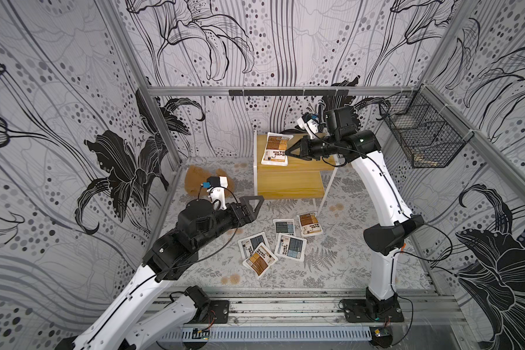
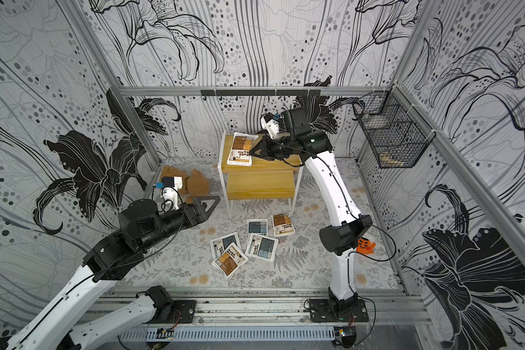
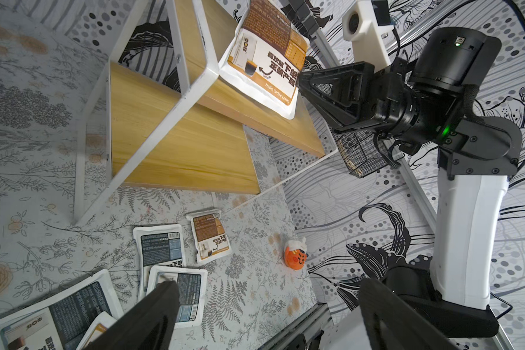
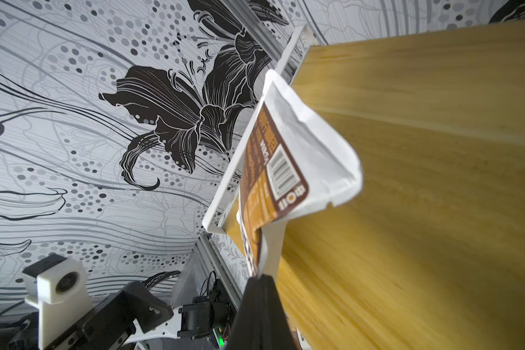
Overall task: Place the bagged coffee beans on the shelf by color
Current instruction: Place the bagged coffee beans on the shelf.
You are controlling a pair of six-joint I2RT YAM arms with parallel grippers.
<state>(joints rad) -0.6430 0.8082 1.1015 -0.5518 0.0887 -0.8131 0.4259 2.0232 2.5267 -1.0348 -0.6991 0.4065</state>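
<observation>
- The shelf [image 1: 288,181] is the biggest thing here: two stepped yellow boards on a thin white frame. The lower board is bare, so I'd say the job has barely started.
- The right gripper [image 1: 289,151] reaches in over the shelf's upper board, jaws pressed together on the edge of the held brown-orange pouch [image 1: 275,148].
- The left gripper [image 1: 255,202] hovers off the shelf's lower front corner, jaws spread wide, carrying nothing.
- A brown teddy bear [image 1: 194,178] slumps beside the shelf, not part of this.
- The held pouch is over the upper board with one corner poking past the frame. I can't tell if it's lying flat or hanging just above.
- In front of the shelf, five pouches lie in a loose cluster on the mat: three blue-grey pouches [image 1: 291,247] and two loose brown-orange pouches [image 1: 309,223]. The one farthest from the shelf overlaps a blue-grey.
- My read is one of six is nearly placed, with five to go.
</observation>
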